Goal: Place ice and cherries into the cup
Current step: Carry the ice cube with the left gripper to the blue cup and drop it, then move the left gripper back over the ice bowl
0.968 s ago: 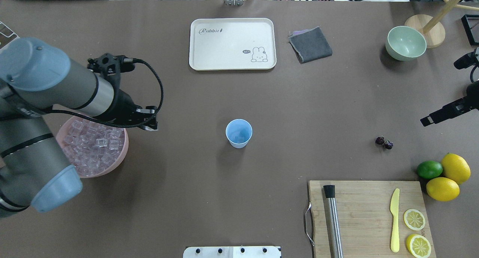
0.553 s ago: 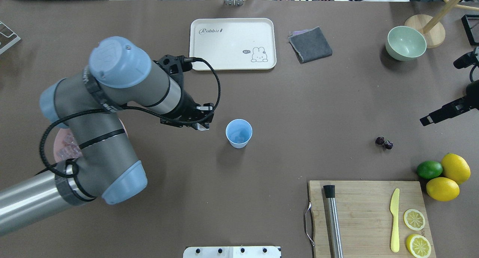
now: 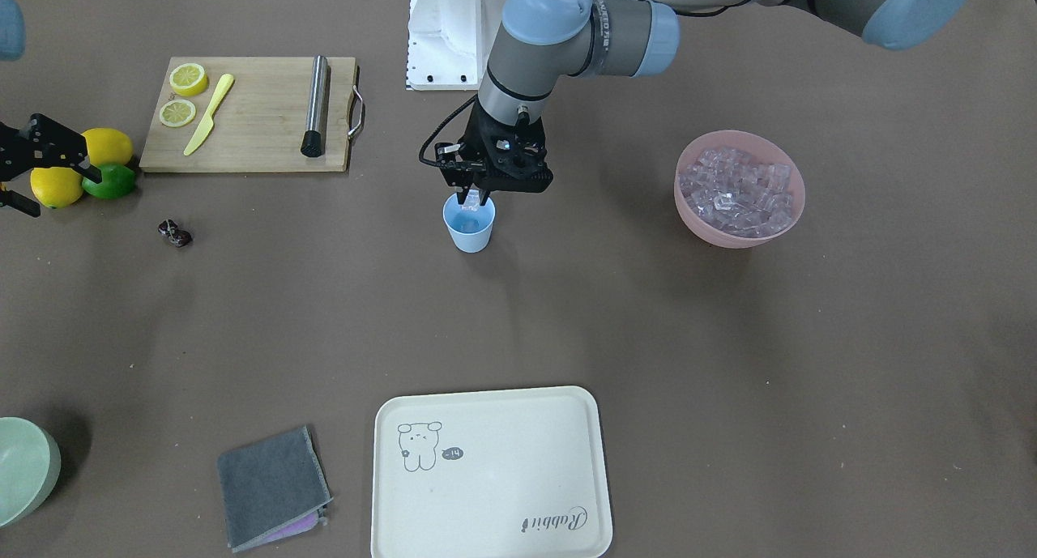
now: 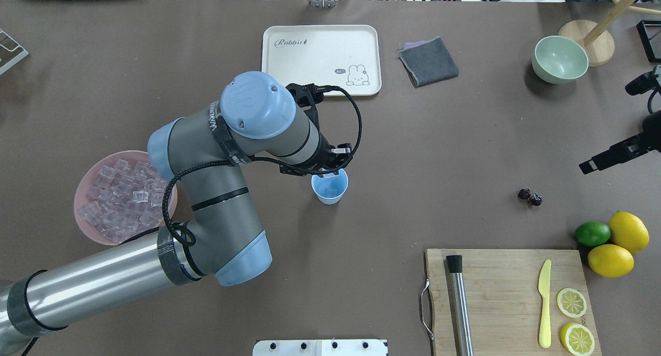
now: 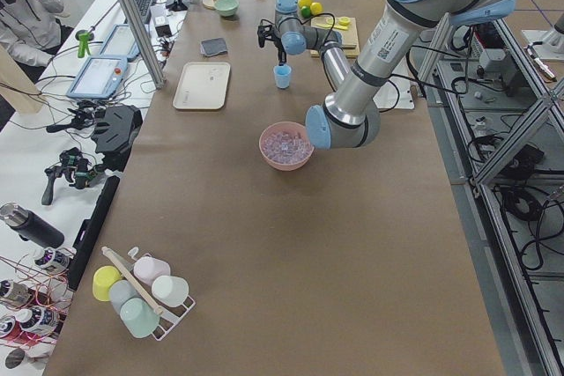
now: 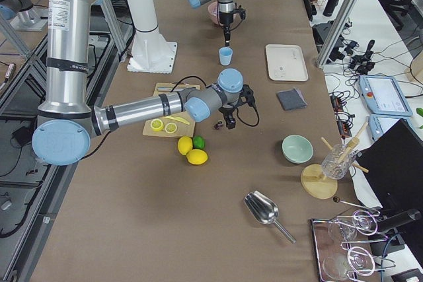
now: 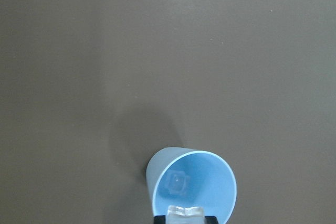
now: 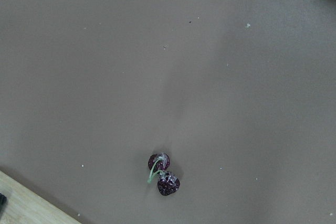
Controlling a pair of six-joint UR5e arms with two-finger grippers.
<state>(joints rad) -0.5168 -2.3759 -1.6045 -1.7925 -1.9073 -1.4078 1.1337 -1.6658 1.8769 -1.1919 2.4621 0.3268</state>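
Note:
The pale blue cup (image 4: 330,189) stands mid-table, and also shows in the front view (image 3: 469,229). My left gripper (image 3: 470,197) hangs just above its rim, shut on a clear ice cube (image 7: 185,212). One more ice cube (image 7: 177,182) lies on the cup's bottom. The pink bowl (image 4: 77,203) full of ice (image 4: 124,198) sits to the cup's left. The dark cherries (image 4: 530,197) lie on the table at the right and also show in the right wrist view (image 8: 163,176). My right gripper (image 3: 55,189) hovers near them, apparently open and empty.
A cream rabbit tray (image 4: 321,60) and a grey cloth (image 4: 428,61) lie at the far side. A pale green bowl (image 4: 560,59) is at the far right. A cutting board (image 4: 508,299) holds a knife, a steel muddler and lemon slices. Lemons and a lime (image 4: 593,233) lie beside it.
My left arm swung right from over the pink bowl to above the cup, carrying an ice cube. The right arm barely moved.

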